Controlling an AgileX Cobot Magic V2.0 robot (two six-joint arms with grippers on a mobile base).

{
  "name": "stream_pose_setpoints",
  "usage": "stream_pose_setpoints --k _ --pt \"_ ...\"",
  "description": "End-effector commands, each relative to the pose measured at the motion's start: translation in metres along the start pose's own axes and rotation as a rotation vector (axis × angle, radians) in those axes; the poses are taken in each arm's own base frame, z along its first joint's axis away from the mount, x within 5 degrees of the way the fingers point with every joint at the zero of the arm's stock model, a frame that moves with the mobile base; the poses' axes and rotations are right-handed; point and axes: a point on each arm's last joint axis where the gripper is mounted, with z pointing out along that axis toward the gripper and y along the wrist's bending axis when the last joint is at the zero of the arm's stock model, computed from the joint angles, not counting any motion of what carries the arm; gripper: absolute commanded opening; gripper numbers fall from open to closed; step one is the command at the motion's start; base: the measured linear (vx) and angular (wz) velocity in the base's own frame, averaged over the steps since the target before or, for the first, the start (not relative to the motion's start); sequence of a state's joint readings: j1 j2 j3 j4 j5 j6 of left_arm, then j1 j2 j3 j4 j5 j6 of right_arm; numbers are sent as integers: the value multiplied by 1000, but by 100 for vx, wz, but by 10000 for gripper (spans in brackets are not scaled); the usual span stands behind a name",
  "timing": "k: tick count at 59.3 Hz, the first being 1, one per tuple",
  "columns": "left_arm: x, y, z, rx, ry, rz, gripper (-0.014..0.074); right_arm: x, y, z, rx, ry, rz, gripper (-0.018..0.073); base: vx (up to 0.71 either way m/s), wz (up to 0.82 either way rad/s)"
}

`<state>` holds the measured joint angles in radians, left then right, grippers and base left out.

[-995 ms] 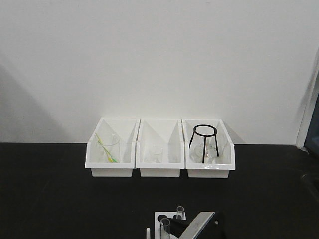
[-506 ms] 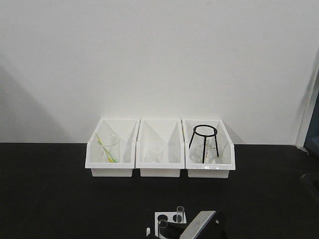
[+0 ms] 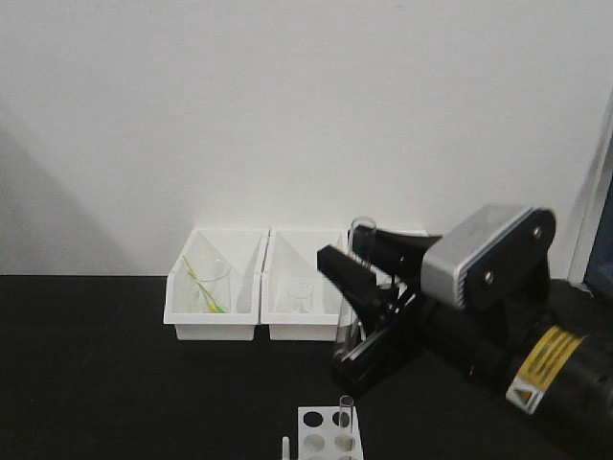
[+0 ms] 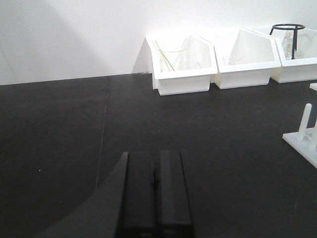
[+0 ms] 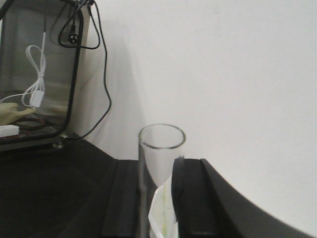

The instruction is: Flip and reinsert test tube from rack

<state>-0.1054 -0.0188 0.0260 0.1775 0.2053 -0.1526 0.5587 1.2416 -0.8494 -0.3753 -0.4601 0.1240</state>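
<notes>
Change: right end effector [image 3: 337, 305] has risen from the rack [image 3: 321, 428], clamped on the test tube [image 3: 360, 240], now out of its hole, rim up, high over the surface [image 3: 144, 383] | second tube [image 3: 346, 414] stays in rack | left end effector [image 4: 154, 191] closed, empty | Meaning: extraction done, flip next.

open tabletop [image 3: 115, 383] left of rack [image 3: 326, 431], 3 bins [image 4: 245, 79] behind
</notes>
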Motion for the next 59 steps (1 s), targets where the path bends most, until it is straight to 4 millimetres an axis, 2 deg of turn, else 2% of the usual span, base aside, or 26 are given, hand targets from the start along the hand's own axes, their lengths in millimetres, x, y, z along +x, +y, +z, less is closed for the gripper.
stream_pose_setpoints --k 1,5,10,13,16,19,22,25,29,32,34,35,39,42,51,59 --pt "-9 -1 -1 13 -88 -14 -6 -40 -9 -6 22 -33 -244 -11 0 0" --pt "-9 -1 -1 13 -88 -14 -6 -43 -10 -8 -1 37 -603 -11 0 0" --pt "-9 -1 -1 13 -88 -14 -6 -35 -10 -10 -70 132 -1168 -11 0 0" --pt "-9 -1 -1 13 -88 -14 -6 -30 -12 -11 -104 184 -1426 -11 0 0" --pt "-9 -1 -1 13 -88 -14 -6 -28 -14 -11 -123 220 -1557 -11 0 0" --pt "-9 -1 -1 13 -88 -14 -6 -27 -15 -11 -124 234 -1573 -11 0 0" --pt "-9 -1 -1 13 -88 -14 -6 -27 -15 -11 -119 237 -1542 -11 0 0" --pt "-9 -1 -1 13 -88 -14 -6 -27 -15 -11 -100 238 -1418 -11 0 0" --pt "-9 -1 -1 13 -88 -14 -6 -30 -15 -11 -52 215 -1103 -11 0 0" --pt "-9 -1 -1 13 -88 -14 -6 -34 -14 -10 -13 175 -791 -11 0 0" --pt "-9 -1 -1 13 -88 -14 -6 -37 -14 -10 20 140 -499 -11 0 0" --pt "-9 -1 -1 13 -88 -14 -6 -38 -14 -9 31 128 -407 -11 0 0" --pt "-9 -1 -1 13 -88 -14 -6 -39 -15 -9 66 89 -67 -11 0 0" --pt "-9 -1 -1 13 -88 -14 -6 -41 -15 -8 78 60 94 -11 0 0" --pt "-9 -1 -1 13 -88 -14 -6 -41 -15 -7 77 36 189 -11 0 0" --pt "-9 -1 -1 13 -88 -14 -6 -26 -7 -11 37 -9 188 -11 0 0"
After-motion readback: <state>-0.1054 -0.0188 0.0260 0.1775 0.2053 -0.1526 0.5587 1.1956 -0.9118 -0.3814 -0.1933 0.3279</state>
